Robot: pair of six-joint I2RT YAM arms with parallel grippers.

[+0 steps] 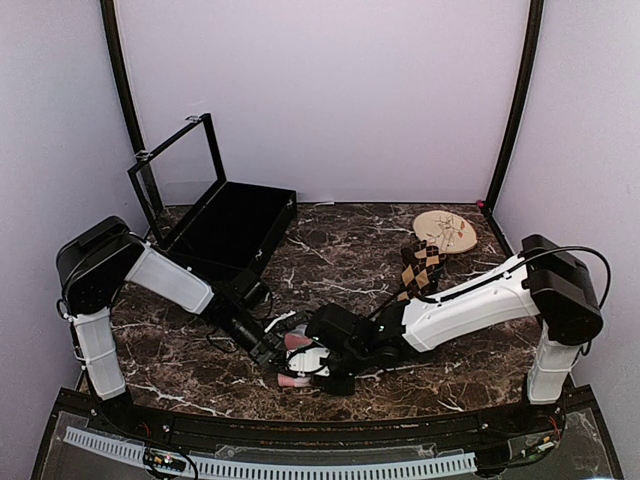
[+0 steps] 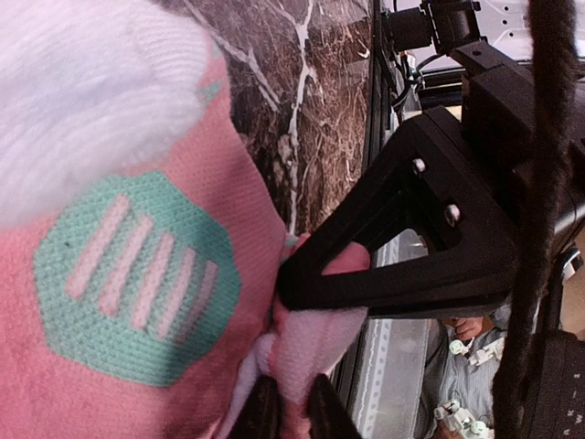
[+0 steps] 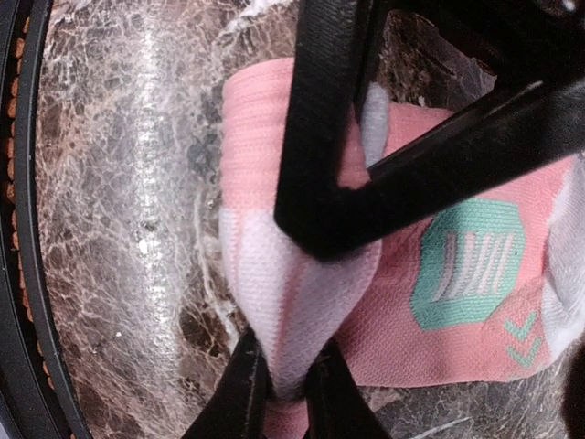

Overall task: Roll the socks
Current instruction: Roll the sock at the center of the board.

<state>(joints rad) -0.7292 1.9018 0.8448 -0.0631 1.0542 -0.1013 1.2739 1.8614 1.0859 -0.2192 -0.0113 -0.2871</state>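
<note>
Near the front edge of the marble tabletop (image 1: 170, 375), the pink sock (image 3: 475, 338), patterned with pale green patches, is being gripped from two sides at once. It is lying bunched on the stone between the two grippers and is being partly hidden beneath them in the overhead view. A fold of its pink and pale fabric is being pinched by the left gripper (image 2: 291, 413), whose jaws are being pressed almost together with only cloth between them. A pale, gathered ridge of the same sock is being clamped by the right gripper (image 3: 288, 395), whose jaws are likewise being narrowed to a slim gap filled with fabric. The two grippers are being crowded closely together: in each wrist view, the other's black triangular finger is being seen across the sock.

Farther back and to the right, the black argyle sock (image 1: 422, 265) is lying on the tabletop just behind the right arm (image 1: 470, 300), well apart from the pink one. Its far end is reaching the rim of the round tan plate (image 1: 452, 228); whether it is overlapping that rim cannot be told. At the far left, an open black case (image 1: 235, 225) is standing with its lid raised.
</note>
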